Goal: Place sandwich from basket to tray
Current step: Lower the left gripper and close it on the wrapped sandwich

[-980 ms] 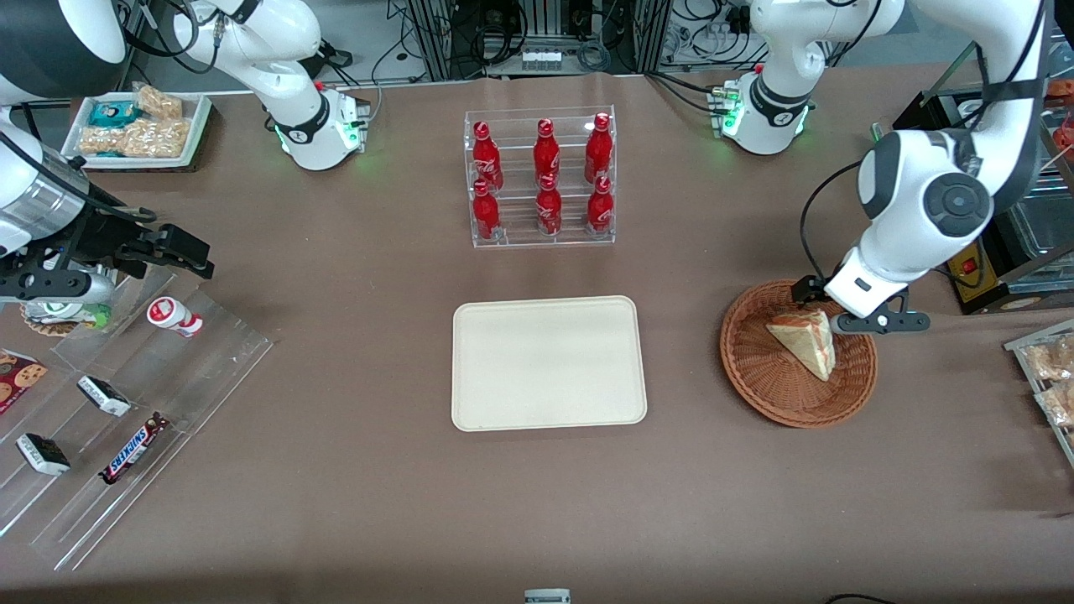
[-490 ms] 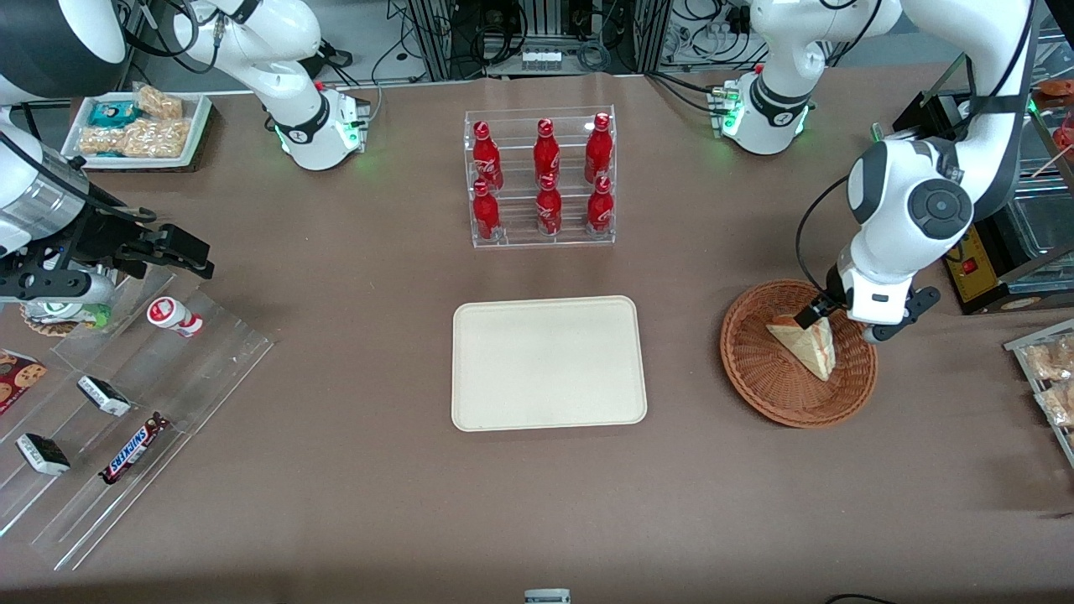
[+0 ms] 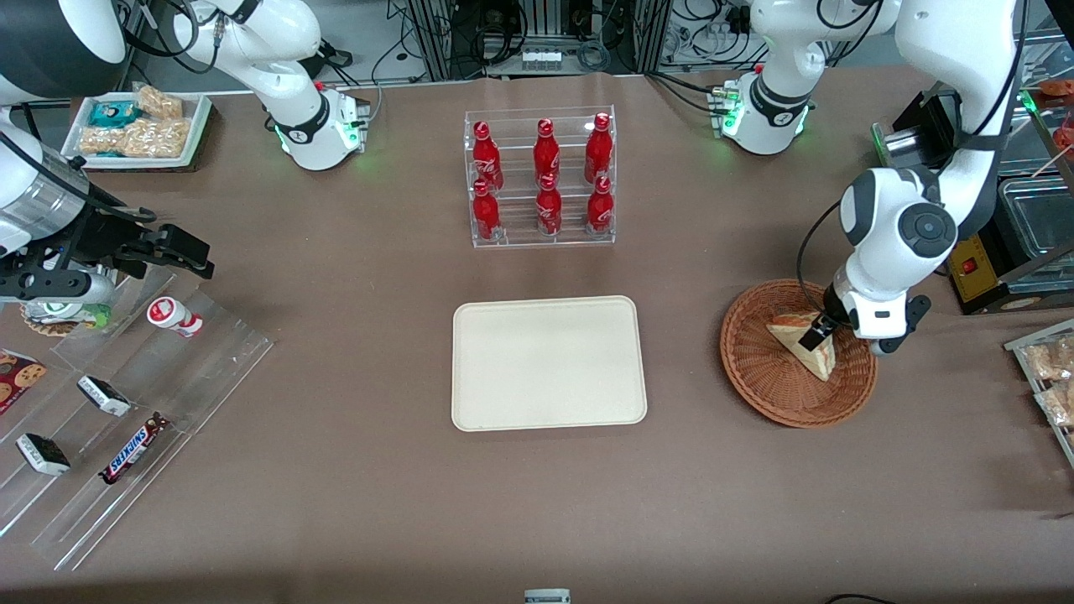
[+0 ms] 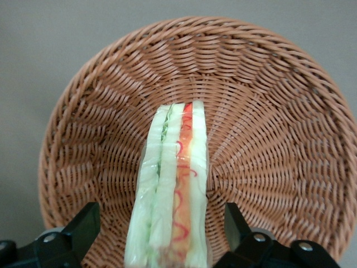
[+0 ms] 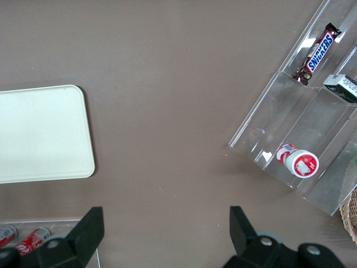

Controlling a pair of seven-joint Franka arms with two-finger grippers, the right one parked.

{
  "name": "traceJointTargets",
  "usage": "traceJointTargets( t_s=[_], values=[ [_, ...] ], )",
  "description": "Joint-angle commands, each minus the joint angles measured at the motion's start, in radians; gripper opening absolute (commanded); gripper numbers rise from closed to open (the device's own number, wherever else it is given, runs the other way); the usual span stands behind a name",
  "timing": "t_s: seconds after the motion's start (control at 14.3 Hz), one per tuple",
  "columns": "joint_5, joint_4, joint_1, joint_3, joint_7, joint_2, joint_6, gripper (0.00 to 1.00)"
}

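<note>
The sandwich (image 3: 791, 339), a pale wedge with red and green filling, lies in the brown wicker basket (image 3: 759, 387) toward the working arm's end of the table. My left gripper (image 3: 841, 342) is still above the basket, open, with one finger on each side of the sandwich and a gap to each. In the left wrist view the sandwich (image 4: 173, 190) stands edge-on between the two black fingers (image 4: 83, 226), over the basket's weave (image 4: 268, 111). The cream tray (image 3: 545, 362) lies bare at the table's middle, also in the right wrist view (image 5: 39, 134).
A clear rack of red bottles (image 3: 541, 178) stands farther from the front camera than the tray. A clear stepped shelf with snack bars (image 3: 126, 403) lies toward the parked arm's end. A white tray of bagged snacks (image 3: 138, 126) and a rack of bags (image 3: 1049, 377) sit at the table's edges.
The left gripper has turned at the wrist and come down toward the basket, its fingers still above the sandwich. The sandwich has not moved.
</note>
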Motion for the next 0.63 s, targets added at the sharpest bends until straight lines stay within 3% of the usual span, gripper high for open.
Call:
traceJointTargets(
  t_s=[0.0, 0.07, 0.14, 0.28, 0.56],
  values=[
    [0.01, 0.001, 0.001, -0.004, -0.102, 0.019, 0.011, 0.57],
    [0.01, 0.002, -0.003, -0.005, -0.133, 0.016, -0.007, 0.27],
    [0.01, 0.007, -0.005, -0.005, -0.141, 0.01, -0.027, 0.1],
    [0.01, 0.054, -0.01, -0.012, -0.139, 0.0, -0.099, 0.03],
    [0.004, 0.252, -0.022, -0.068, -0.125, 0.01, -0.338, 0.01]
  ],
)
